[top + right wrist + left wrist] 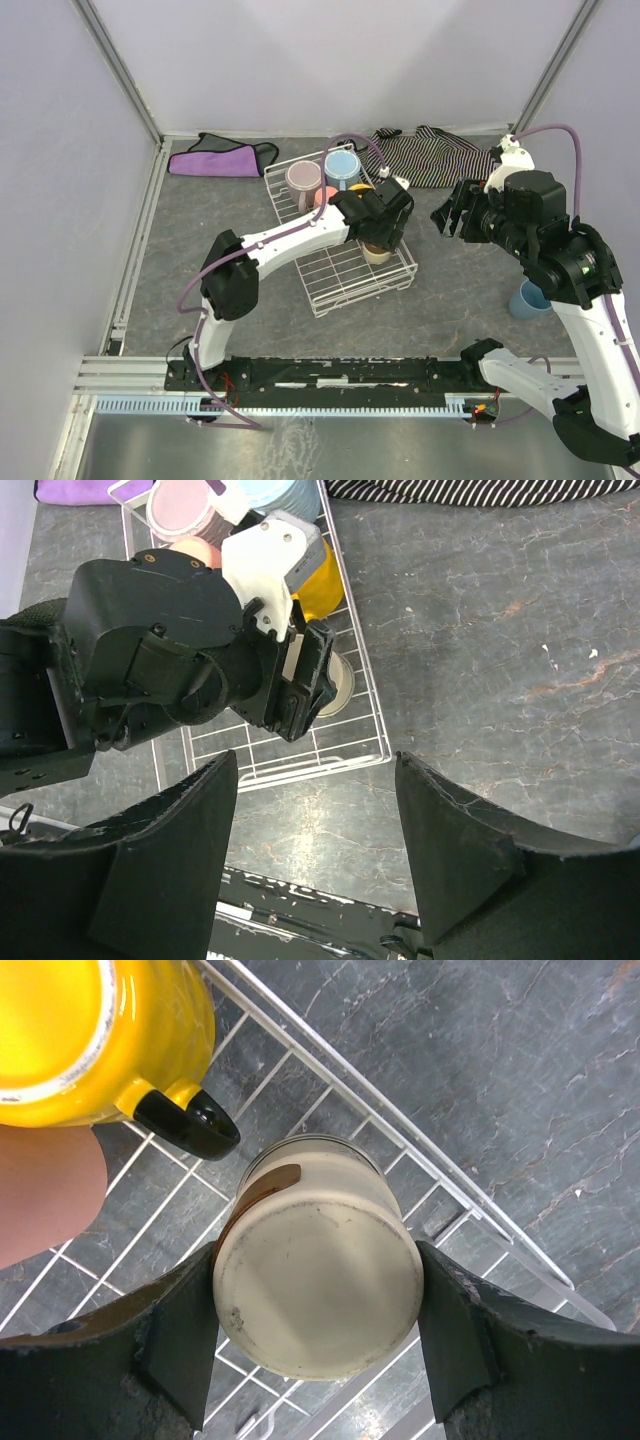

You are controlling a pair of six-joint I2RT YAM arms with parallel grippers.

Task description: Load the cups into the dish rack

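Close to the arms, on the right side of the grey table (420, 330), a blue tumbler (527, 298) stands alone, well apart from the dish rack (338, 283). A bit farther back, the right claw (315, 770) hangs above the table beside the rack, fingers wide apart, with nothing in it. On the rack's right side, the left claw (318, 1260) is clamped on a cream cup (320, 1305) turned bottom up. Farther back in the rack sit a yellow mug (100, 1030), a salmon tumbler (324, 196), a pink mug (303, 178) and a light blue mug (342, 165). On either side of the rack's back end lie a purple cloth (215, 160) and a striped cloth (435, 155).
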